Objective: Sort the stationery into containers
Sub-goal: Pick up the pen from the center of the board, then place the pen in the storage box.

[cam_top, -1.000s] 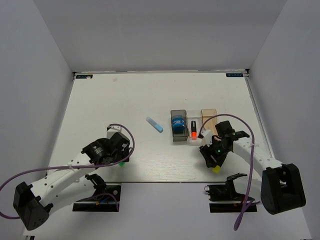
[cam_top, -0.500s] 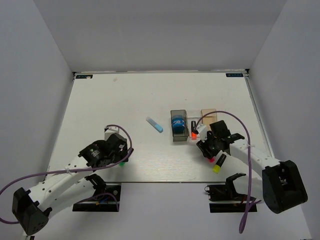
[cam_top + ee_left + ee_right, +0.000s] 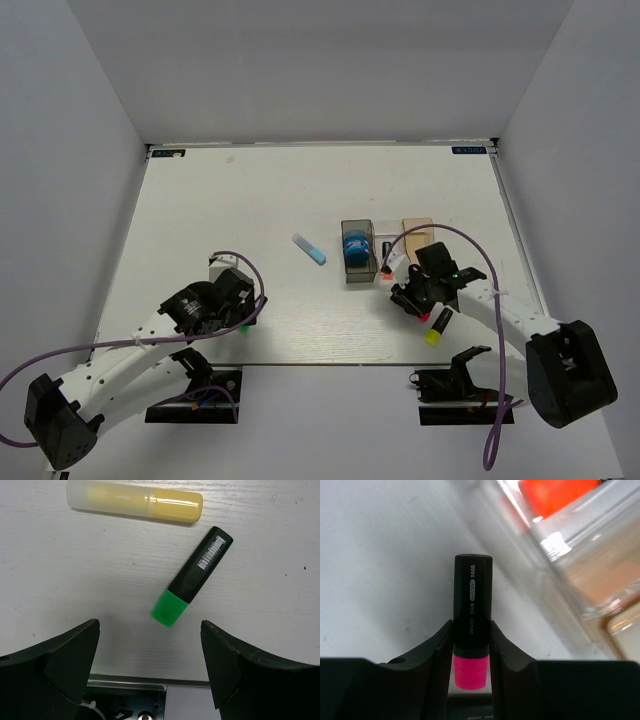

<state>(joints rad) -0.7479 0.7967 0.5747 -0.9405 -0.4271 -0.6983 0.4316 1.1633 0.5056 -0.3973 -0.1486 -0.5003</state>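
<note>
Stationery goes bin by bin. The pink-capped marker [image 3: 472, 615] sits just in front of the row of three bins, pinched across its black barrel by the right gripper [image 3: 471, 635], with one finger [image 3: 440, 650] pressed on each side. Whether it rests on the white table [image 3: 200, 200] or hangs just above it cannot be told. The grip across the middle of the barrel probably serves to keep the marker level for the short carry.

An orange-capped marker [image 3: 385, 264] already stands in the clear bin [image 3: 560, 570], so that bin looks like the one for markers. The blue tape roll [image 3: 355, 247] fills the dark bin [image 3: 343, 255] beside it. What the tan bin [image 3: 417, 228] holds cannot be made out.

Across the table, the left gripper [image 3: 150, 627] hangs spread wide and empty above the green-capped marker [image 3: 195, 575], apparently lined up to take it. A pale stick with a yellow end [image 3: 135, 500] lies just beyond. The light-blue stick [image 3: 309, 249] and a yellow-capped marker [image 3: 436, 330] wait unsorted on the table.
</note>
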